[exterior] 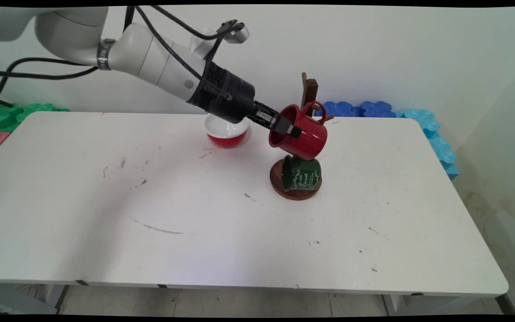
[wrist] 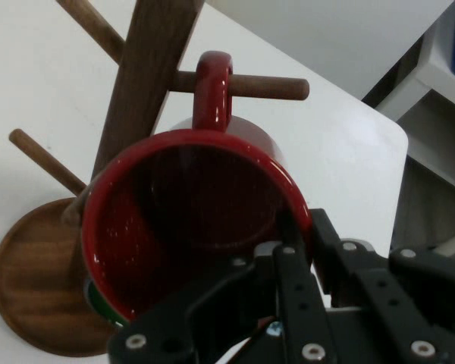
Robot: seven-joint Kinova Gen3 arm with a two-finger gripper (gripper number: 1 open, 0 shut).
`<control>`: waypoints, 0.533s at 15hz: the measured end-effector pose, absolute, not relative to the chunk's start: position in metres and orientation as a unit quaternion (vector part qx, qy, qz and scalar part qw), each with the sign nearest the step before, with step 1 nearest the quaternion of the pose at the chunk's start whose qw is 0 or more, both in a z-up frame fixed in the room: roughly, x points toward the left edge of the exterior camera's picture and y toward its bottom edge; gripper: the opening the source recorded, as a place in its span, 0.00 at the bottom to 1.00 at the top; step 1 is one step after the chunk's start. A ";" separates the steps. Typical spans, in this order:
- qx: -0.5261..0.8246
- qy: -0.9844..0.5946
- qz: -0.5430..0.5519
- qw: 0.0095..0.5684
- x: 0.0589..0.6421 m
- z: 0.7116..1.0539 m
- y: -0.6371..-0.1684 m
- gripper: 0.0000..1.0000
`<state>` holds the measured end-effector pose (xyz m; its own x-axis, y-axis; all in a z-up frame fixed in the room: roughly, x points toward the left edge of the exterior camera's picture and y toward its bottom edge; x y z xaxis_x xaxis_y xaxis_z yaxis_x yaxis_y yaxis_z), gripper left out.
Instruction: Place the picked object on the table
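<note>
A red mug hangs tilted in the air beside a wooden mug tree, its handle looped over one of the pegs. My gripper is shut on the mug's rim, one finger inside and one outside. In the hand view the red mug shows its open mouth, and the mug tree's post rises behind it. A green mug with white lettering hangs lower on the tree, just above the round wooden base.
A white bowl with a red underside stands on the table behind the arm. Blue foam pieces lie along the wall at the back right, green ones at the back left. The table's right edge drops to the floor.
</note>
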<state>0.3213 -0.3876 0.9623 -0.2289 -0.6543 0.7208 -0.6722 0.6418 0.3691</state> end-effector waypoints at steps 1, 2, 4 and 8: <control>0.423 -0.784 0.011 0.454 0.322 0.962 -0.388 0.00; 0.423 -0.784 0.012 0.454 0.322 0.961 -0.389 0.00; 0.423 -0.785 0.013 0.453 0.322 0.961 -0.389 0.00; 0.422 -0.786 0.014 0.451 0.323 0.960 -0.390 0.00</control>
<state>0.3229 -0.3898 0.9596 -0.2358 -0.6507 0.7218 -0.6766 0.6431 0.3587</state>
